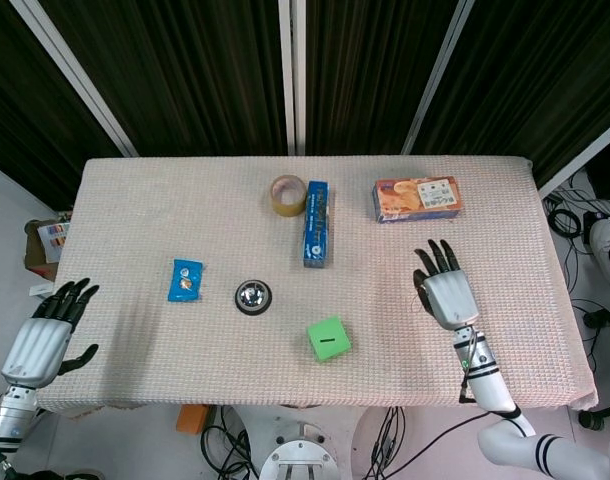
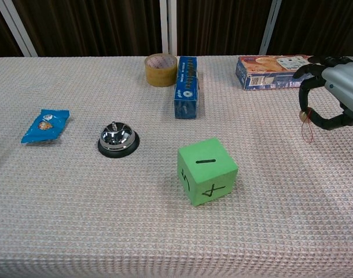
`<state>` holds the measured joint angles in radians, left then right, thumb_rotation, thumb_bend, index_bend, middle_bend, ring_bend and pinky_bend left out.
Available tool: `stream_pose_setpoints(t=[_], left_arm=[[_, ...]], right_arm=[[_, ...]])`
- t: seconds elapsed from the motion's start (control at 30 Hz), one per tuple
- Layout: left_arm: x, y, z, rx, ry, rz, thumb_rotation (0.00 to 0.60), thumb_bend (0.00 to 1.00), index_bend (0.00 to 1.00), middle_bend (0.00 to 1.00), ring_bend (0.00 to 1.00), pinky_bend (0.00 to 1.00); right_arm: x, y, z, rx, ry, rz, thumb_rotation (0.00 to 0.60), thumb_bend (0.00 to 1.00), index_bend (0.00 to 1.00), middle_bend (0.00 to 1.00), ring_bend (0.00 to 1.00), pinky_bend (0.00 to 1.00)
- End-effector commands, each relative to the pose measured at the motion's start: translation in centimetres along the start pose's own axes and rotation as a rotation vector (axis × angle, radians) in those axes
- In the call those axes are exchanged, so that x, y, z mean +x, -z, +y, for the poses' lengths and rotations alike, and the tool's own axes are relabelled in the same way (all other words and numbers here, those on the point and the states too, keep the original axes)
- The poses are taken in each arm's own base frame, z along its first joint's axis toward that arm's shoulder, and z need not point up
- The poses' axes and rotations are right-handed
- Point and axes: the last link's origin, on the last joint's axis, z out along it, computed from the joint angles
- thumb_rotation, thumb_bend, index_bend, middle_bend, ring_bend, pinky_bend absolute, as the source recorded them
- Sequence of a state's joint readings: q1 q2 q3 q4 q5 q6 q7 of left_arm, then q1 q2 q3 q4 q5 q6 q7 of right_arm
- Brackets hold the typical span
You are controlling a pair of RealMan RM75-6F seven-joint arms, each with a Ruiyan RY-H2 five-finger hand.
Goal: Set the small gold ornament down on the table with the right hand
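The small gold ornament (image 2: 304, 114) is a tiny gold ball with a thin red loop hanging under it. My right hand (image 2: 336, 95) pinches it between thumb and a finger, lifted above the cloth at the table's right side. From the head camera my right hand (image 1: 445, 292) covers the ornament, so it is hidden there. My left hand (image 1: 47, 334) hangs open off the table's front left corner, holding nothing.
On the cream tablecloth (image 2: 78, 191) lie a green foam cube (image 2: 206, 170), a silver call bell (image 2: 117, 138), a blue snack packet (image 2: 44, 125), a tape roll (image 2: 161, 69), a long blue box (image 2: 186, 86) and a biscuit box (image 2: 273, 70) just behind my right hand.
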<state>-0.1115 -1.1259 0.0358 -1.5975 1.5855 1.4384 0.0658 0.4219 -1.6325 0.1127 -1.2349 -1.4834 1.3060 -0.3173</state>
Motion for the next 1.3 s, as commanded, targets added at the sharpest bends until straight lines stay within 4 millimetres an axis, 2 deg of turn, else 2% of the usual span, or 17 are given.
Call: stream_pose_setpoints(t=[0.03,0.07,0.1,0.2,0.23,0.27,0.33,0.4,0.5,0.57,1.3], left_arm=[[0.0,0.0,-0.1,0.003,0.001,0.0,0.6,0.25,0.08,0.04,0.01,0.18],[0.1,0.0,-0.1,0.002,0.001,0.0,0.6,0.25,0.08,0.04,0.01,0.18],[0.1,0.0,-0.1,0.002,-0.002,-0.001,0.6,0.25,0.08,0.04,0.01,0.18],[0.0,-0.1,-0.1,0.004,0.001,-0.003,0.6,0.25,0.08,0.04,0.01,0.18],[0.0,-0.1,0.0,0.001,0.002,-0.003,0.6,0.25,0.08,0.04,0.01,0.18],[0.0,-0.1,0.0,-0.001,-0.001,-0.005,0.6,0.25,0.08,0.04,0.01,0.18],[-0.1,-0.1,0.0,0.002,0.001,-0.009,0.6,0.25,0.08,0.04,0.01,0.18],[-0.2,-0.1,0.0,0.001,0.003,-0.011,0.6,0.25,0.08,0.04,0.01,0.18],[-0.3,-0.1,-0.1,0.004,0.004,-0.013,0.6,0.25,0.08,0.04,0.01,0.18],[-0.3,0.0,-0.2,0.006,0.003,-0.013,0.6,0.25,0.08,0.04,0.01,0.18],[-0.4,0.0,-0.3,0.008,0.006,-0.01,0.6,0.25,0.08,0.04,0.01,0.18]], right_arm=[[0.2,-0.1,1.1,-0.015,0.147,0.039,0.6,0.42,0.77,0.16,0.0,0.0],[-0.2,0.1,1.0,-0.009,0.146,0.032,0.6,0.41,0.77,0.16,0.0,0.0],[-0.7,0.4,0.5,-0.044,0.009,-0.017,0.6,0.41,0.78,0.16,0.0,0.0],[-0.5,0.2,0.7,-0.047,0.038,-0.012,0.6,0.42,0.79,0.15,0.0,0.0],[-0.9,0.6,0.2,-0.062,-0.056,-0.061,0.6,0.42,0.79,0.15,0.0,0.0],[-0.7,0.5,0.3,-0.074,-0.07,-0.07,0.6,0.42,0.8,0.15,0.0,0.0],[-0.4,0.3,0.8,-0.041,0.09,-0.029,0.6,0.43,0.8,0.15,0.0,0.0],[-1.3,0.7,0.6,-0.059,0.025,-0.084,0.6,0.42,0.8,0.15,0.0,0.0],[-1.9,0.9,1.1,-0.053,0.1,-0.099,0.6,0.43,0.8,0.15,0.0,0.0],[-2.3,1.1,1.1,-0.063,0.063,-0.114,0.6,0.43,0.8,0.15,0.0,0.0],[-3.2,1.1,1.0,-0.065,0.011,-0.141,0.6,0.36,0.79,0.15,0.0,0.0]])
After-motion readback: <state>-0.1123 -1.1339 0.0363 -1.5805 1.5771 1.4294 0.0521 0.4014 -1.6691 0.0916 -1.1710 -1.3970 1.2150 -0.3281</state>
